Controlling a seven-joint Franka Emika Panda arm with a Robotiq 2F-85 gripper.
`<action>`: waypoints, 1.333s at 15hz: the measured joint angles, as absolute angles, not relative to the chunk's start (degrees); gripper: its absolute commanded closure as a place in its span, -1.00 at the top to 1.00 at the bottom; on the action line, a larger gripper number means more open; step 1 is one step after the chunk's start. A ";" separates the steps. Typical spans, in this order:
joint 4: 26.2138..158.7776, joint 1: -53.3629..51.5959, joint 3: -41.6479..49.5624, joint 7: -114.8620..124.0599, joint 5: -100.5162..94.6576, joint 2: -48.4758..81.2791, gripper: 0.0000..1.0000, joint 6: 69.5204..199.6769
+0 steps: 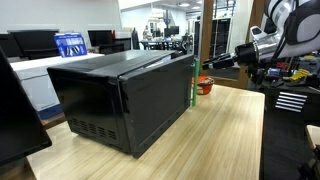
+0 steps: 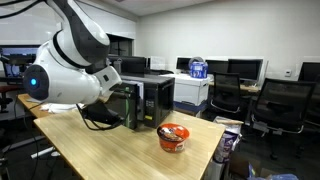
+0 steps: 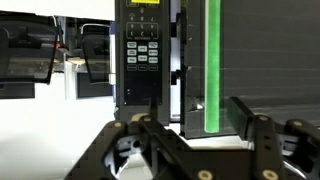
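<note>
Black microwave (image 1: 120, 95) on a pale wooden table (image 1: 225, 135), green door handle (image 3: 212, 65) on its front, gripper (image 3: 195, 112) just before the handle, jaws parted wide, gripping nothing, orange bowl (image 2: 173, 137) nearby.

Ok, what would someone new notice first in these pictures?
The black microwave fills the middle of the wooden table, with a bright green handle beside its keypad. The robot's open fingers face that handle, and a red bowl stands on the table near the microwave's front.
</note>
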State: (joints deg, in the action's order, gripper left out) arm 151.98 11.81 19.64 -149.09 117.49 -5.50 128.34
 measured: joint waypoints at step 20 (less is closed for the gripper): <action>159.38 30.89 -8.24 -149.09 132.34 -17.21 1.00 138.19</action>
State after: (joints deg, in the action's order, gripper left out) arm 159.38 30.89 -8.24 -149.09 132.34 -17.21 138.19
